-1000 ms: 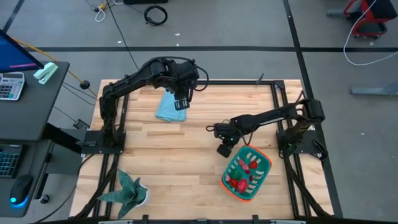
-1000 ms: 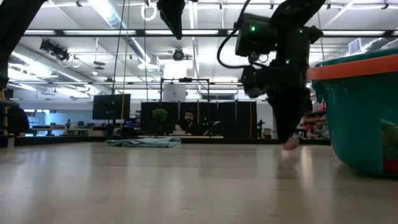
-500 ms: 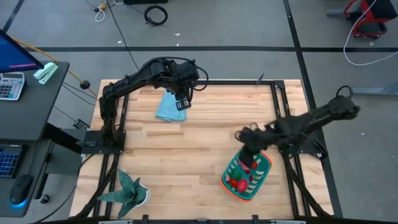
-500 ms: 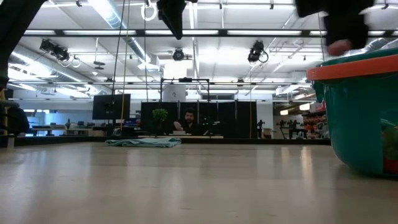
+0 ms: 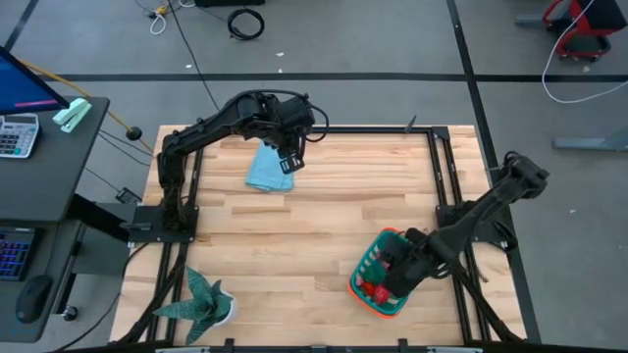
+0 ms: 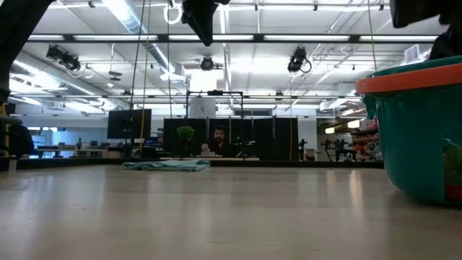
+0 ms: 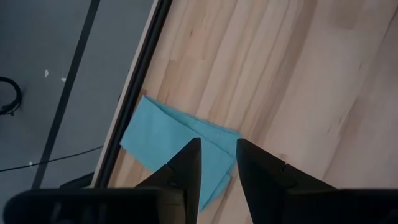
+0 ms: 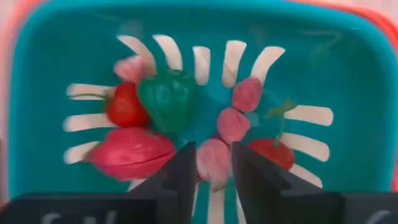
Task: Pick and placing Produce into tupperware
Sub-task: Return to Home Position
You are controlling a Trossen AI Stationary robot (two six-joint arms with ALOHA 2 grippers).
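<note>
The teal tupperware (image 5: pixel 378 284) with its orange rim (image 6: pixel 404 81) stands at the table's near right. In it lie several produce pieces: a green one (image 8: pixel 168 96), red ones (image 8: pixel 124 107) and pink ones (image 8: pixel 247 93). My right gripper (image 8: pixel 213 167) hangs over the tupperware's inside, pointing down, its fingers apart. A blurred pink piece (image 8: pixel 214 158) shows in the gap between the fingertips, lower in the tupperware. My left gripper (image 7: pixel 216 149) hangs open and still above a light blue folded cloth (image 7: pixel 180 140) at the far left.
The blue cloth (image 5: pixel 268 170) lies flat near the far left edge. A green star-shaped plant (image 5: pixel 201 299) stands at the near left corner. A dark metal frame (image 5: pixel 437 167) borders the table. Bare wood lies between the cloth and the tupperware.
My right gripper has carried a pink piece up off the middle of the table. It has swung toward the near right and come over the tupperware's rim to hang above its inside. My left gripper has stayed over the cloth.
</note>
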